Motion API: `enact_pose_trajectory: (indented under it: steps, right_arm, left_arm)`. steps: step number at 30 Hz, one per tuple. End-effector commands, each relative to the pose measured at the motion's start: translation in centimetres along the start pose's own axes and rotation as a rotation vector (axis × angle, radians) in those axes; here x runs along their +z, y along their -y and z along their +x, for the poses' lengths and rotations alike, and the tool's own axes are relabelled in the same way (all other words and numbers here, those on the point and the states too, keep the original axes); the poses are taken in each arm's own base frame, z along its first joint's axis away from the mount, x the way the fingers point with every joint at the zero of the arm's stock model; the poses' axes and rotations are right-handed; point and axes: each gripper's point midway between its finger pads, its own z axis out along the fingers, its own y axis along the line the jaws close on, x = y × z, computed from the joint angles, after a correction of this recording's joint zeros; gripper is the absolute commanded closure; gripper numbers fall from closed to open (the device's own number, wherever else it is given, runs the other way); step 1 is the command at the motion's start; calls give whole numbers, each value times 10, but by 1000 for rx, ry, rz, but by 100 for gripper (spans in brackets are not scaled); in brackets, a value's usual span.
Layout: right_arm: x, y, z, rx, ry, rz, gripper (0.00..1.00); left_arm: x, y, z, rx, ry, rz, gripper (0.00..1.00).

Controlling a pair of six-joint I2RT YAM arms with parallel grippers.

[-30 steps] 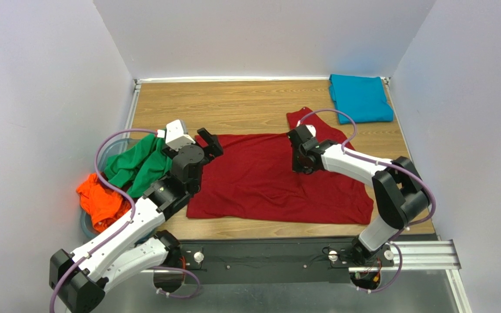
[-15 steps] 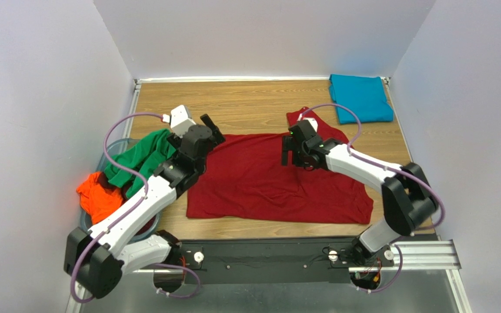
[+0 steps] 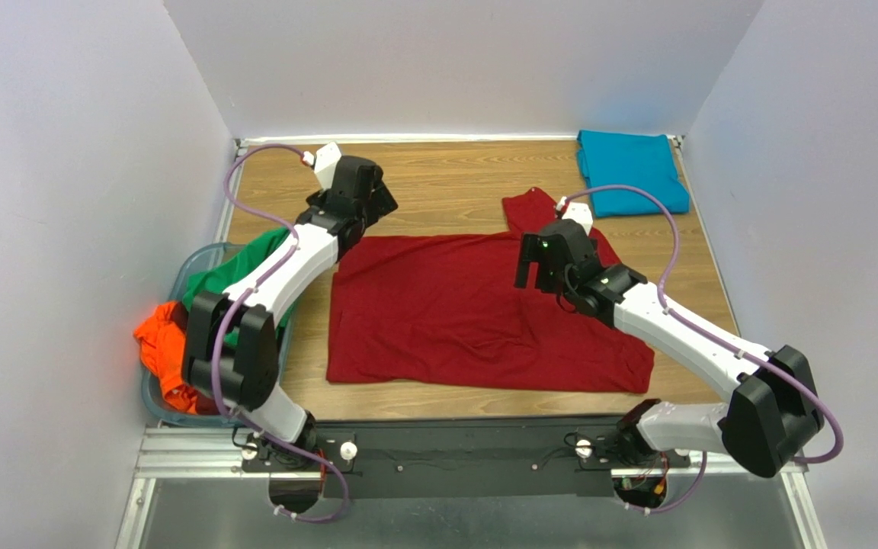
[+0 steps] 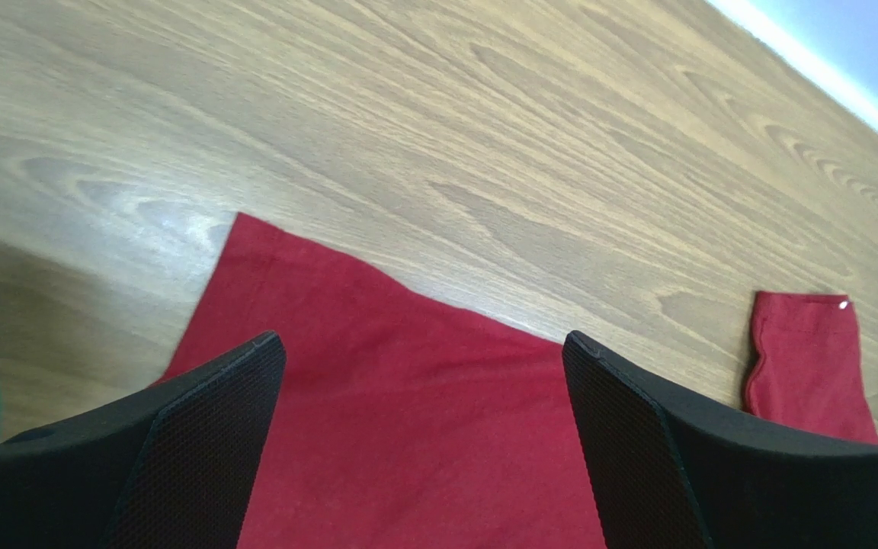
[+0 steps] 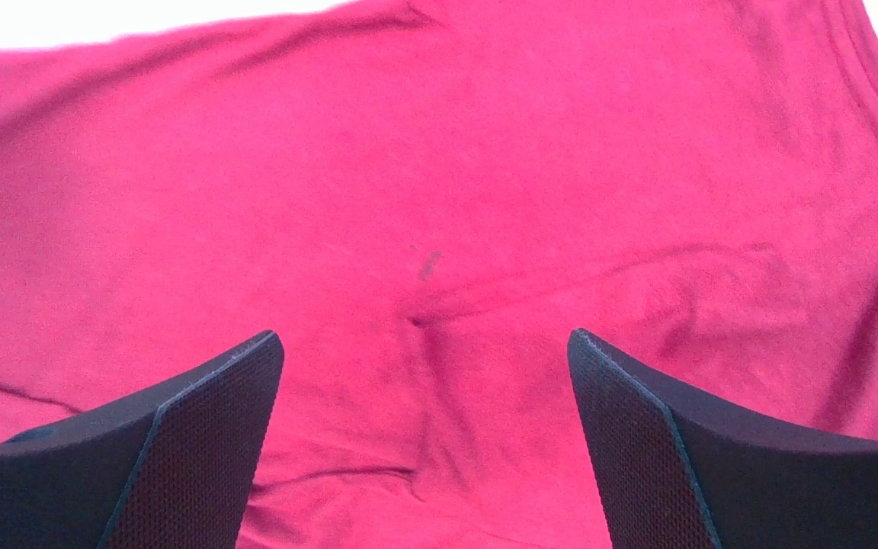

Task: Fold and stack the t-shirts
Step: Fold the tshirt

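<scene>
Dark red short-sleeved cloth t-shirt (image 3: 467,309) is spread flat in the middle of the wood-grain tabletop (image 3: 444,172), hem edge toward the left. One sleeve (image 3: 535,209) sticks out past its far edge. A few shallow creases show in the right wrist view; otherwise it lies flat.

Left gripper (image 4: 421,343) is over the shirt's far-left corner with the arm stretched out to the far side. Its fingers are spread wide with nothing between them, and cloth and bare wood are visible through the gap.

Right gripper (image 5: 423,341) is over the far-right part of the shirt body, just near of the sleeve. Its fingers are also spread wide and empty, with only red cloth below. Can't tell whether either set of tips touches the fabric.

Teal-blue cloth t-shirt (image 3: 633,172) sits folded in the far-right corner, a small gap away from the red one.

Green cloth t-shirt (image 3: 243,275) and bright orange cloth t-shirt (image 3: 163,349) are bunched in a clear plastic tub (image 3: 155,403) at the table's left edge. The green one drapes over the rim toward the red shirt.
</scene>
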Motion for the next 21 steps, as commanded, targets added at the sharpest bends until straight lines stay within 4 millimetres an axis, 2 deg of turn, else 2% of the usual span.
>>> enact_pose_trajectory:
  steps: [1, 2, 6, 12, 15, 18, 21]
  right_arm:
    - [0, 18, 9, -40, 11, 64, 0]
    - [0, 20, 11, -46, 6, 68, 0]
    - [1, 28, 16, -58, 12, 94, 0]
    - [2, 24, 26, -61, -19, 53, 0]
    - [2, 20, 29, -63, -28, 32, 0]
    - [1, 21, 28, -68, -24, 33, 0]
    - [0, 21, 28, -65, -19, 27, 0]
  left_arm:
    - [15, 1, 19, 30, -113, -23, 2]
    - [17, 3, 18, 35, -125, -31, 2]
    - [37, -7, 41, 50, -195, -96, 2]
    - [56, -24, 57, 32, -224, -160, 4]
    - [67, -34, 58, 21, -234, -199, 9]
    - [74, -40, 59, 22, -238, -228, 9]
    - [80, -54, 61, 5, -241, -282, 9]
